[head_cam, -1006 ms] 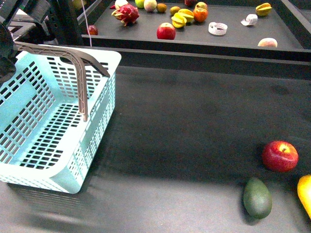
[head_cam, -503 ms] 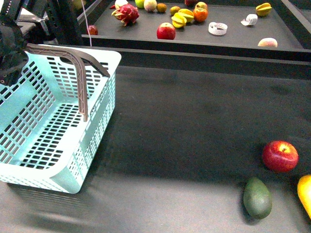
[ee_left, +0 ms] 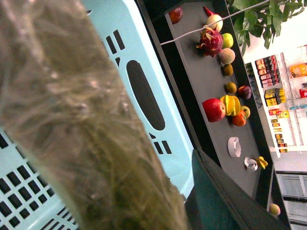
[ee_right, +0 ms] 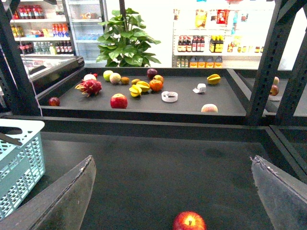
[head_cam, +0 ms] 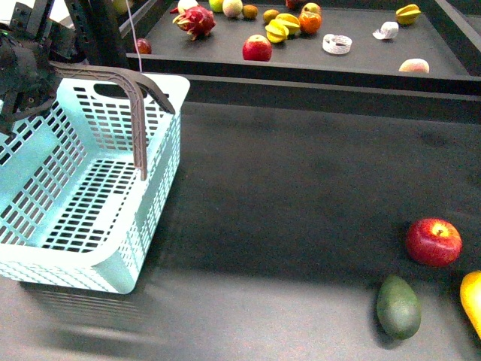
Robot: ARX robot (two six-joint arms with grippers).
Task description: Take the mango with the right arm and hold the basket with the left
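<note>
- Your left claw (head_cam: 26, 75) sits at the far left end of the basket's taupe handle (head_cam: 139, 113). It looks clamped around it. The left wrist view is filled by that handle, blurred and very close, which fits a grip.
- The turquoise basket (head_cam: 154, 188) is at the left of the counter (head_cam: 285, 195), and nothing shows inside it. I judge the holding half of the job to be in hand.
- The picking half has not begun. Your right claw (ee_right: 172, 160) is spread wide with nothing between its fingers. It hangs above the counter and faces the back shelf of fruit.
- The mango (head_cam: 473, 301) lies at the near right edge of the counter, cut off by the frame. It is well apart from the basket.
- A dark green avocado (head_cam: 398, 306) lies just beside the mango, and a red apple (head_cam: 434, 242) lies near it, further back.
- The right wrist view shows the apple at its lower edge but no mango, so you are not yet lined up over it.
- What is left: bring the right claw down over the mango, clear of the avocado, and close on it while the left claw holds the basket.
</note>
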